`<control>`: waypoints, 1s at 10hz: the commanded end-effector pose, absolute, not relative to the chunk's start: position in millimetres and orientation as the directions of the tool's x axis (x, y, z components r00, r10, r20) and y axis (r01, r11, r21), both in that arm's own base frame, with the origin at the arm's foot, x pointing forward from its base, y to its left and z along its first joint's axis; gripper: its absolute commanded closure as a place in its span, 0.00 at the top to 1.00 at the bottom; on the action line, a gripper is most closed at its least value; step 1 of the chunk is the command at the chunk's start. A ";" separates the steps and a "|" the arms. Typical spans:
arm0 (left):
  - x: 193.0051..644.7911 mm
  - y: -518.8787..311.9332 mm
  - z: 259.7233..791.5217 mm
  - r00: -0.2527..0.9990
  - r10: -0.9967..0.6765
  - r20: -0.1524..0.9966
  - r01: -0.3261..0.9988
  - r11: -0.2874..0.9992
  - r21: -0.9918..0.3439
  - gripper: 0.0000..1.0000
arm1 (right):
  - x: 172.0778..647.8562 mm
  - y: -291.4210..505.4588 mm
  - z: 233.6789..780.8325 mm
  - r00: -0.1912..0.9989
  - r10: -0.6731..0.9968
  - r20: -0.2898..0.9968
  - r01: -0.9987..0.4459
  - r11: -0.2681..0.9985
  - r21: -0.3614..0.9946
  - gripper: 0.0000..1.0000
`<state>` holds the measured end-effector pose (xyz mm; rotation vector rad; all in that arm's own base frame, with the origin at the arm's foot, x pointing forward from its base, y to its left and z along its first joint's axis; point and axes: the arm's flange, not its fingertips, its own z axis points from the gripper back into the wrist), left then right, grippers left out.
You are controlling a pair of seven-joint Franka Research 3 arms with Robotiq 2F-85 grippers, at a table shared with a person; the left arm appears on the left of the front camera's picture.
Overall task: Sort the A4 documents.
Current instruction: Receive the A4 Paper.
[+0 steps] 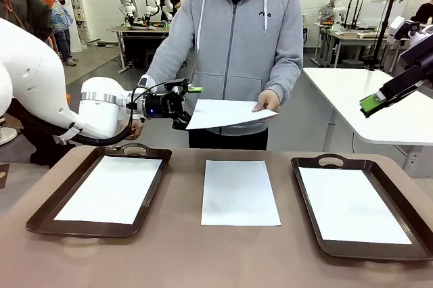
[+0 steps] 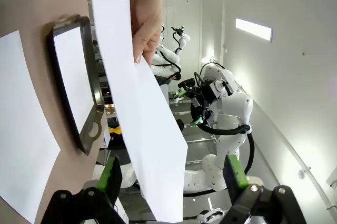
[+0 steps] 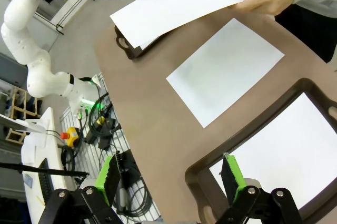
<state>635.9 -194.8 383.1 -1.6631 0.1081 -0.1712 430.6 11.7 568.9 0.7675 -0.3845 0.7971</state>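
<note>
1. the held sheet hangs in the air over the far edge of the table, at 3 o'clock from the left gripper. its long axis runs from 9 to 3 o'clock, and the person's hand pinches the 3 o'clock end.
2. the left gripper stands wide open. in its wrist view the near corner of the sheet is between the fingers, not clamped.
3. the left arm is clearly the nearer one. the right gripper, also spread and empty, hangs well apart at 3 o'clock.
4. at 6 o'clock a loose sheet lies flat between the left tray and the right tray. inside them lie the left tray's sheet and the right tray's sheet.
5. i judge that nothing stands in the way; the jaws only need to close on the corner.
</note>
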 end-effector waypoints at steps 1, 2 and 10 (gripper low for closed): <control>643.2 -192.9 388.2 0.977 -0.211 -0.022 -0.039 -0.077 -0.996 1.00 | 430.4 12.2 567.1 0.649 0.488 0.583 -0.760 0.450 0.469 1.00; 642.5 -192.6 388.7 0.975 -0.221 -0.030 -0.050 -0.084 -0.995 1.00 | 430.4 12.2 567.1 0.649 0.488 0.583 -0.760 0.450 0.469 1.00; 635.3 -192.1 392.2 0.967 -0.254 -0.012 -0.025 -0.047 -0.999 0.30 | 430.4 12.2 567.1 0.649 0.488 0.583 -0.760 0.450 0.469 1.00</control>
